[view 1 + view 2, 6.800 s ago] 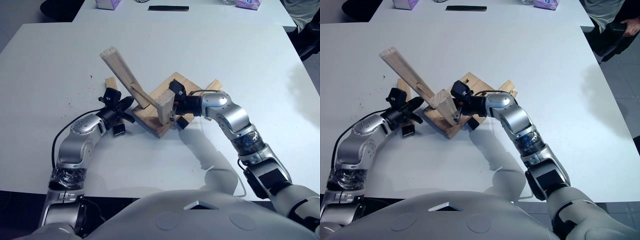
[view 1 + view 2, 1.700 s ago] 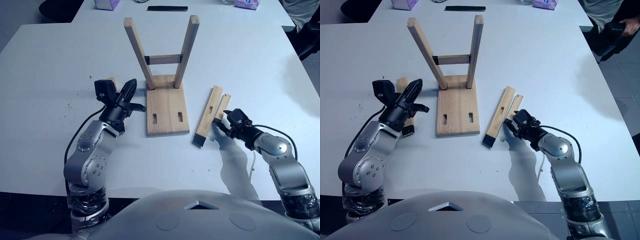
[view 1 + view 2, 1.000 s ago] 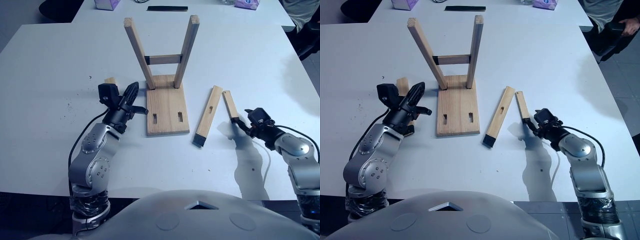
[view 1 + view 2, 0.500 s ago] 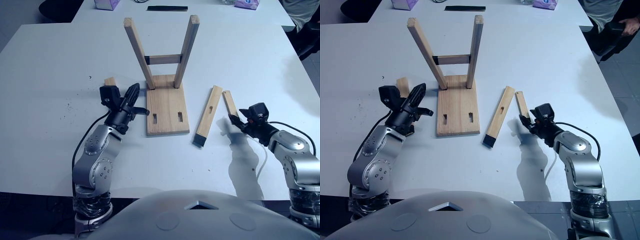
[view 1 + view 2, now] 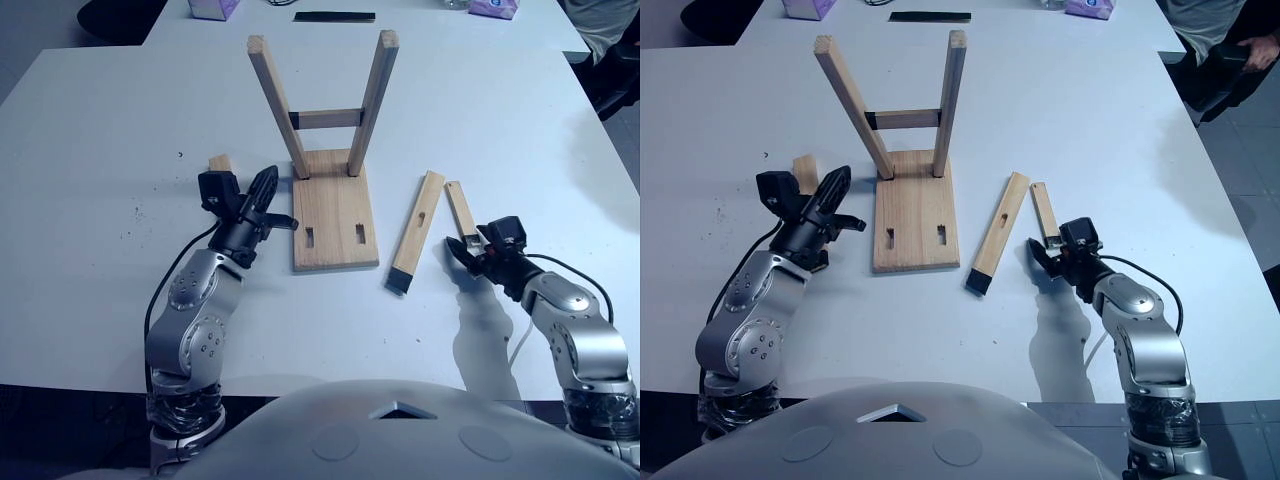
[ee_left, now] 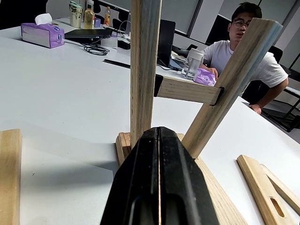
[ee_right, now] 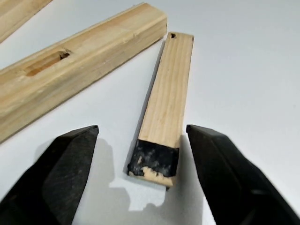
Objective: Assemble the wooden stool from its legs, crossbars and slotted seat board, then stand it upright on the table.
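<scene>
hidden first: a wood piece on the table left of the seat board is mostly behind the left gripper, so just its far end shows from the head. in the left wrist view it is cut off by the frame edge, so can't tell its full length or what part it is. the loose crossbar runs in under the right gripper from the head, so its near end is hard to make out there.

the right wrist view settles it. the crossbar's black-tipped end lies flat on the table between the two spread fingers, with a gap on each side and nothing gripped. it also shows the loose leg just beside the crossbar, slot facing up.

the left wrist view shows the left gripper's fingers pressed together on nothing, pointing at the upright legs. from the head its closure is hard to read. it is just left of the board, not touching it.

the seat board lies flat mid-table. the two legs stand in its far end, leaning apart, joined by the fitted crossbar. two slots near its front end are unfilled. the loose leg lies between the board and the loose crossbar, black end toward the robot.
</scene>
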`<state>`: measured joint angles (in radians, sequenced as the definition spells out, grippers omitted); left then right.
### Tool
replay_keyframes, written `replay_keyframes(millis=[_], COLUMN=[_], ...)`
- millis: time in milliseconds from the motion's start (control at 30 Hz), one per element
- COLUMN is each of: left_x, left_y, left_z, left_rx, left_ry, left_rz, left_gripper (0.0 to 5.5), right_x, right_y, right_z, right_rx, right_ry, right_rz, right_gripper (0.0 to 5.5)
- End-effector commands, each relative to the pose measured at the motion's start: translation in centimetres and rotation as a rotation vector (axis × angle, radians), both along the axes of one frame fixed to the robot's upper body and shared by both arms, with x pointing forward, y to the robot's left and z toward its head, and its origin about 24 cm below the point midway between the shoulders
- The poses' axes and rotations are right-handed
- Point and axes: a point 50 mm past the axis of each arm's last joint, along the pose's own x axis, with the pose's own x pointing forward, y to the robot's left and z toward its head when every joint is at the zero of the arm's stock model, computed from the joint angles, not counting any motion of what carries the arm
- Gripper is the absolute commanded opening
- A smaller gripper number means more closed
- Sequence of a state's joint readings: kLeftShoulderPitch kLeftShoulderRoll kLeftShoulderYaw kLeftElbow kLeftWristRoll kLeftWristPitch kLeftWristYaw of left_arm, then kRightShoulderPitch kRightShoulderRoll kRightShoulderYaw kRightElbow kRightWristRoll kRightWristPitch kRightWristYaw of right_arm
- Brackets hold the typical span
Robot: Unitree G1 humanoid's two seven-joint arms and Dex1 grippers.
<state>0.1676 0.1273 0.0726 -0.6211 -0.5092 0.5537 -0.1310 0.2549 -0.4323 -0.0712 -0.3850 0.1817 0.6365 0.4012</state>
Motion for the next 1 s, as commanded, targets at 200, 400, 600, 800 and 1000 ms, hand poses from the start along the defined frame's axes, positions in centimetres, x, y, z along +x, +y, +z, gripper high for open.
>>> replay_keyframes(millis=[200, 400, 600, 800, 1000], left_x=[0.2, 0.3, 0.4, 1.2, 2.8], left_y=[0.0, 0.0, 0.3, 0.9, 0.6], left_z=[-0.1, 0.1, 0.6, 2.1, 7.7], left_rx=[0.005, 0.009, 0.016, 0.058, -0.103], left_ry=[0.005, 0.000, -0.009, -0.062, -0.300], left_rz=[0.011, 0.012, 0.012, 0.045, -0.039], left_gripper=[0.00, 0.00, 0.00, 0.00, 0.00], right_x=[-0.4, -1.6, -2.3, 0.3, 11.8], right_y=[-0.5, -1.3, -0.9, -0.4, -1.0], right_z=[-1.2, -2.2, -2.0, 0.9, 11.8], right_rx=[-0.049, -0.049, 0.064, 0.078, 0.416], right_ry=[0.050, 0.127, 0.221, 0.062, -0.430], right_rz=[-0.031, -0.093, -0.168, -0.169, -0.286], right_gripper=[3.19, 2.24, 1.34, 1.31, 1.31])
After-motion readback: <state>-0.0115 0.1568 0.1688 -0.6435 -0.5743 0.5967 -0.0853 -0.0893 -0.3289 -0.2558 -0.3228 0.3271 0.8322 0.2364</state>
